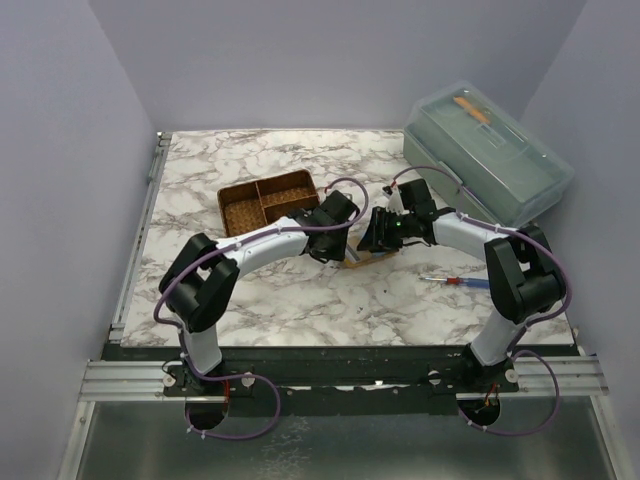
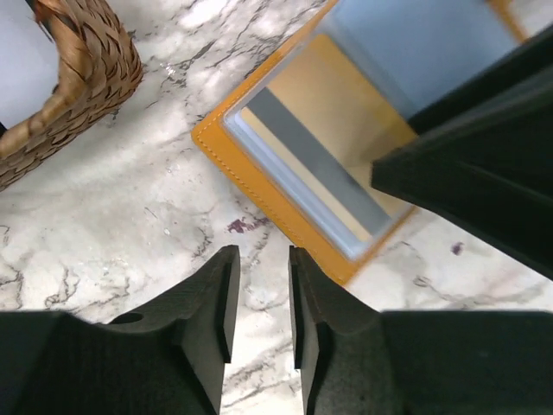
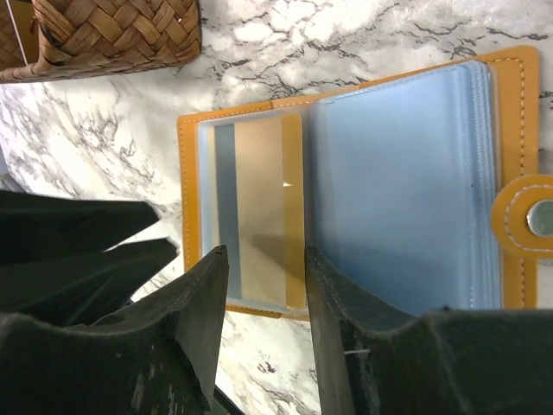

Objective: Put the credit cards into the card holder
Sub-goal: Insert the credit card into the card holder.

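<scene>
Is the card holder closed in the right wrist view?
No, the card holder lies open on the table, its clear sleeves spread flat.

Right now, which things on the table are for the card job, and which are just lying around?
For the job:
- the open orange card holder
- what looks like a yellowish card already in its clear sleeve

Just lying about:
- the woven basket
- the clear lidded box
- the red-and-blue pen-like thing

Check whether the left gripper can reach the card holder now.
Probably yes: the left gripper is open just short of the card holder's orange edge, only bare marble between; the right gripper sits further along.
</scene>
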Available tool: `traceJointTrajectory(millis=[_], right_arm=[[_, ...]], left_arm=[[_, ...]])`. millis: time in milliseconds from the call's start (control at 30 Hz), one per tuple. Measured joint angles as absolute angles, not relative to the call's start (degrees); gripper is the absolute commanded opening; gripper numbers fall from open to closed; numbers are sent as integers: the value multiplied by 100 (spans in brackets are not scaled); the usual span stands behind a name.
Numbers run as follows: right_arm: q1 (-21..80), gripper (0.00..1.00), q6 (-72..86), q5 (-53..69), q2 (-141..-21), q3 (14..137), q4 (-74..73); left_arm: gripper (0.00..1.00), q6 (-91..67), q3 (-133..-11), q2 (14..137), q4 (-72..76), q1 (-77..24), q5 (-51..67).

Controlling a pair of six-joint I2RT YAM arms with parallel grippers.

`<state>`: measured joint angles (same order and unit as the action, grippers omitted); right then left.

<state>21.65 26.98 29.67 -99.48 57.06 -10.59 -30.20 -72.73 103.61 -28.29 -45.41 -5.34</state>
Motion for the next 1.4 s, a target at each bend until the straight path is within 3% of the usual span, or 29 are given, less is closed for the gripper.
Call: traceJointTrajectory(millis=[200,333,500,667,1133,1233,1400], right_arm=[[2165,55,2528,2919,-9948,5714,-1328],[2165,55,2410,2823,-9948,5714,-1363],[2165,46,2296,2829,-10044,5795,-1332],[2165,46,2217,2860,-10374,5961,-1160],[2222,32,2401,3518,-10567,5771,-491],[2169,36,2543,3529,-10464,5690,-456],[1968,44,2650,3395,-9970,5596,-672]], left_arm=[[37,-3033,-7424,10018,-2932,-4534,-342],[32,-3041,-7435,10086,-3004,-4525,-239],[25,-3041,-7450,10398,-3013,-4512,-185],[20,-3061,-7452,10825,-3011,-4512,-178],[19,-3072,-7564,11091,-3048,-4506,-259],[25,-3070,-7570,11087,-3061,-4506,-263],[43,-3063,-7540,10881,-3065,-4506,-259]])
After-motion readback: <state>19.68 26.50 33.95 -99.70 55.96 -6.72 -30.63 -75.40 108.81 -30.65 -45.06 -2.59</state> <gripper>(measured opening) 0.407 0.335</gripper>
